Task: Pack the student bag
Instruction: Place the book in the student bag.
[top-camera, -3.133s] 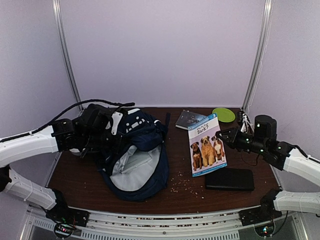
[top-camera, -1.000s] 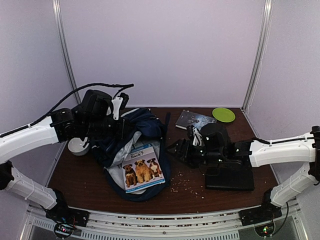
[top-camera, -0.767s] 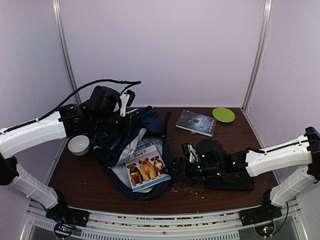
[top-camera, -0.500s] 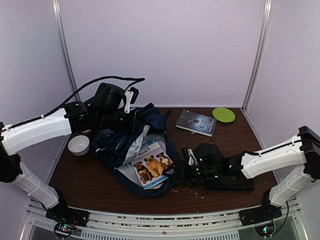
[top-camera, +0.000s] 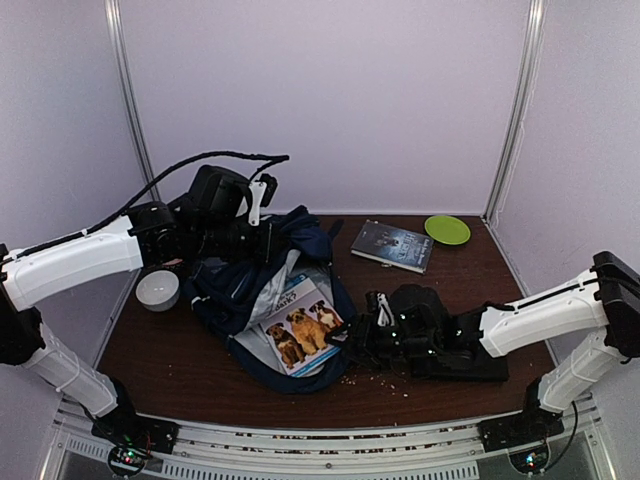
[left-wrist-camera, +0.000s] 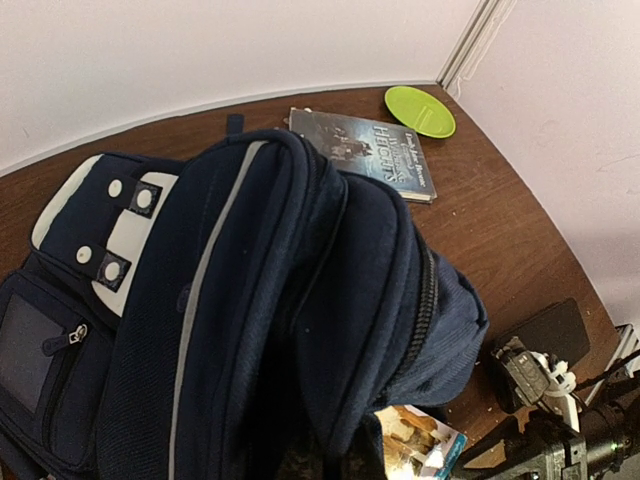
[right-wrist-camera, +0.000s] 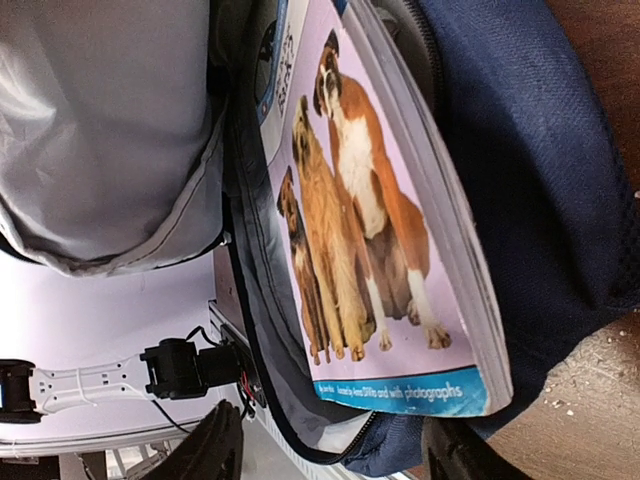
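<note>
The left jaws clench the top of the backpack; the right jaws stand spread, released.
The backpack lies open on the table, left of centre; the dog book rests in its mouth, just before the right jaws.

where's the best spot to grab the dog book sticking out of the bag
Grip the dog book by its blue-banded bottom edge, coming from the right, where the right claw sits. Its top end is already tucked into the student bag, while this thin edge pokes out of the opening, so a claw could probably pinch it there.
</note>
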